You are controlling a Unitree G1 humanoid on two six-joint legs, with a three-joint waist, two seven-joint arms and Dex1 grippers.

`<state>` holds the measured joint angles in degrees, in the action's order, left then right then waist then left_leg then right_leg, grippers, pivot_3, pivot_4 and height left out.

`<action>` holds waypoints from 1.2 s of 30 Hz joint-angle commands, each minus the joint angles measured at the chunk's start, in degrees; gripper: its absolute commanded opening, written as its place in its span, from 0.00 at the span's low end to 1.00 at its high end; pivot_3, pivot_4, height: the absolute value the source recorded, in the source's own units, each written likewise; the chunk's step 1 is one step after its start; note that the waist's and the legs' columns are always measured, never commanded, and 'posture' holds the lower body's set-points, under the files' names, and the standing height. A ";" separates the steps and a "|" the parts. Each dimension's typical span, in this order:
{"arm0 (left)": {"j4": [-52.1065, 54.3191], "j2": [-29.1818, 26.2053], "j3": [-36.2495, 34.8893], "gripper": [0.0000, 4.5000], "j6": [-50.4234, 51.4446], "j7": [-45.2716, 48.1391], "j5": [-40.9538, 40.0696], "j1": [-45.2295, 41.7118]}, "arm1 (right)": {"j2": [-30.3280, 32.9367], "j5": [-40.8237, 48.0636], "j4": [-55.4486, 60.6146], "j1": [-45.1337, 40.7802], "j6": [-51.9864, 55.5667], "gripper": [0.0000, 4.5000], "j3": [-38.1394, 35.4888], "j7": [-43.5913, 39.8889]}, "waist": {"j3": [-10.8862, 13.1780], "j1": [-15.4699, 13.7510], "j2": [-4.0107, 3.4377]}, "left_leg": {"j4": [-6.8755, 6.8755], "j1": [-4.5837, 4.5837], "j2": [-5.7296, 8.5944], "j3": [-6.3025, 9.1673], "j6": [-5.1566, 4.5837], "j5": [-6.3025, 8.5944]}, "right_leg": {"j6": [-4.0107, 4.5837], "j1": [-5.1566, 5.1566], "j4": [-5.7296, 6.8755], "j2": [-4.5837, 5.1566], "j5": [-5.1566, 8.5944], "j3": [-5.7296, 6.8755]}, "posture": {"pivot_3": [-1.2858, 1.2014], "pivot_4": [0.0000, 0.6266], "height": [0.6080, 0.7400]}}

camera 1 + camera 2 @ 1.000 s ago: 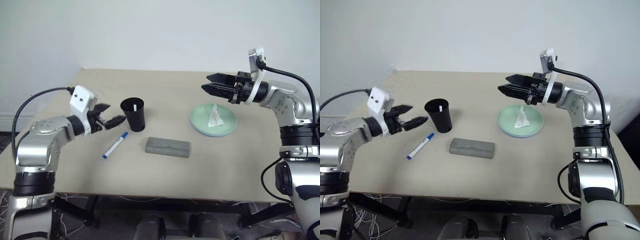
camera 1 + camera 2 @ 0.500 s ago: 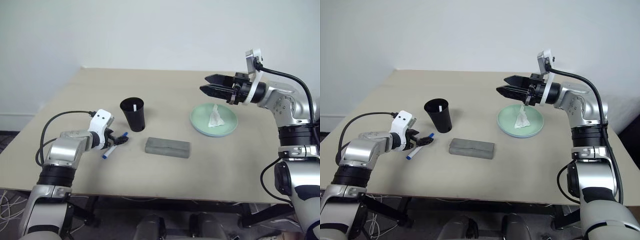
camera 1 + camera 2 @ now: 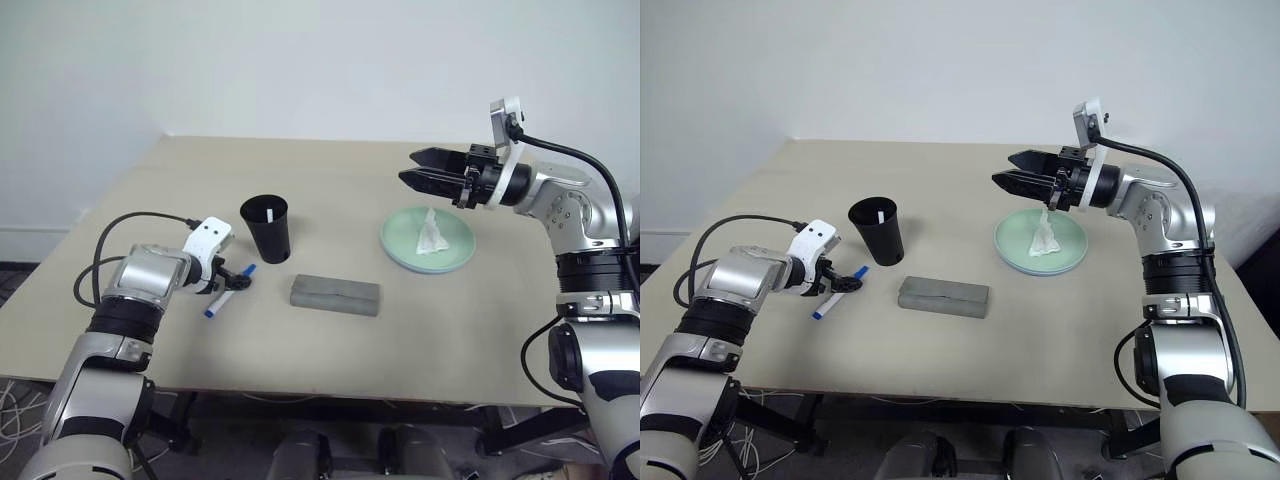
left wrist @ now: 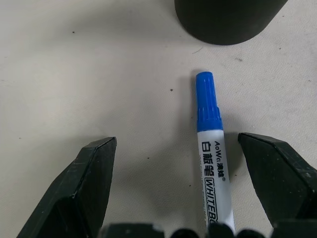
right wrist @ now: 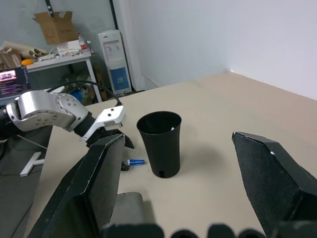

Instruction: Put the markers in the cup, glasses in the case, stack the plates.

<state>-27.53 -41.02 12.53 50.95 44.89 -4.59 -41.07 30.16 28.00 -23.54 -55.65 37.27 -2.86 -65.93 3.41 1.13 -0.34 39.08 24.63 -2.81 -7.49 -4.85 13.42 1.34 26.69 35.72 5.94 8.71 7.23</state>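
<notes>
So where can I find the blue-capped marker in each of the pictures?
Left eye view: blue-capped marker on the table, at the left gripper.
Right eye view: at left, near the cup.
Left wrist view: between the open fingers, cap toward the cup.
Right wrist view: blue cap left of the cup.
Shared landmark: the cup.

Cup [image 3: 267, 228] standing left of centre on the table [image 3: 330, 170], marker [image 3: 228, 292] lying just near-left of it, case [image 3: 335, 294] near-right of cup, plate [image 3: 400, 250] far right holding tissue [image 3: 431, 233]
</notes>
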 commanded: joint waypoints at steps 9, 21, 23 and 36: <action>0.53 -0.39 -0.49 0.48 1.92 1.15 1.30 -1.17 | 0.10 0.40 1.95 -1.10 -0.47 0.84 -0.58 0.23 | 0.00 0.13 0.00 | 0.03 -0.01 -0.02 0.00 0.00 0.00 | 0.00 -0.01 0.03 -0.01 0.00 0.00 | 0.52 0.00 0.90; 3.86 -3.16 -1.49 0.02 3.58 1.74 1.19 0.04 | 0.14 0.04 1.07 -1.65 -0.86 0.84 0.08 -0.07 | 0.00 0.22 0.01 | 0.05 -0.01 -0.03 0.00 0.00 0.00 | 0.00 0.02 0.04 -0.02 0.00 -0.02 | 0.52 0.00 0.90; 6.50 -5.06 -2.28 0.02 3.22 2.87 0.46 1.20 | 0.23 0.02 1.04 -1.65 -0.92 0.84 0.19 -0.12 | 0.01 0.21 0.01 | 0.03 0.01 -0.03 0.00 0.00 0.00 | 0.00 0.06 0.06 -0.02 0.00 -0.02 | 0.52 0.00 0.90; 23.90 -2.14 -25.64 0.02 4.19 5.28 -18.89 0.90 | 0.18 -0.56 -0.70 -2.51 -2.08 0.84 0.70 -0.61 | 0.04 -0.09 0.06 | 0.10 0.03 0.04 0.05 0.01 0.00 | 0.09 -0.07 -0.05 0.08 0.05 -0.01 | 0.52 0.00 0.90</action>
<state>-6.17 -44.54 -8.27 57.66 51.69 -19.97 -37.26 30.16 27.43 -24.40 -55.76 36.25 -1.46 -66.29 3.45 1.05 -0.28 39.20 24.66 -2.76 -7.42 -4.85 13.43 1.42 26.59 35.66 6.02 8.76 7.22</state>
